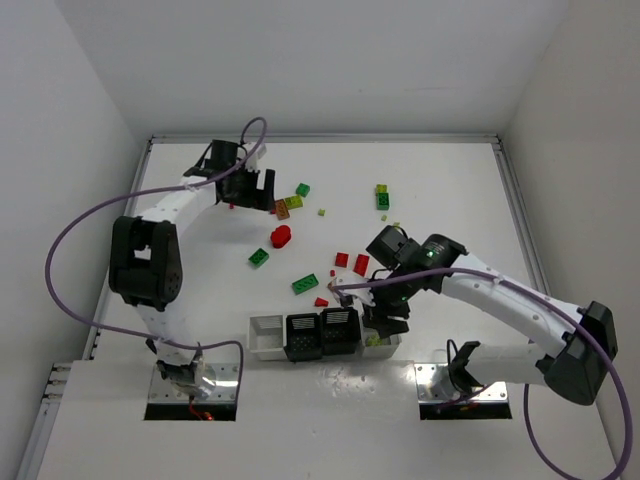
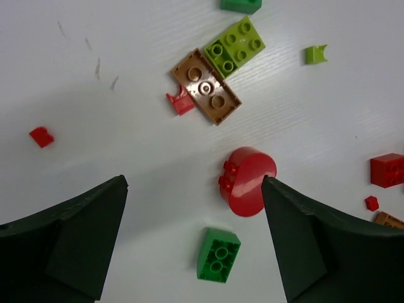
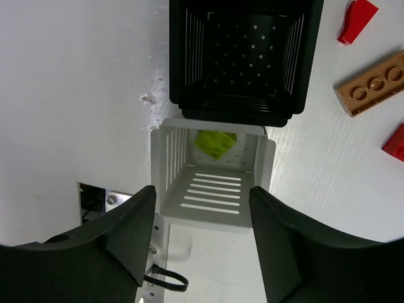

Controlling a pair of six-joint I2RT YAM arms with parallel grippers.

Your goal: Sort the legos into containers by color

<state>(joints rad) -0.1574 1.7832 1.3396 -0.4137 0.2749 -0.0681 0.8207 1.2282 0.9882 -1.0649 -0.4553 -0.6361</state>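
White slotted bin (image 3: 177, 158), yellow-green brick (image 3: 215, 144), black perforated bin (image 3: 243, 38), orange-brown plate (image 2: 206, 86), red brick (image 2: 247, 183), green brick (image 2: 218, 254).

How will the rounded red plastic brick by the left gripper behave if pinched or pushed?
The rounded red plastic brick looks rigid and light: probably no flex. Its curved glossy side may roll when nudged, or slip between the open fingers of the left gripper.

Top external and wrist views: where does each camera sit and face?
Top external: above and behind, looking down on the table; both arms show.
Left wrist: on the left end effector, facing down at the red round brick; fingers show.
Right wrist: on the right end effector, facing down into the white bin; fingers show.
Shared: top external also shows the red round brick.
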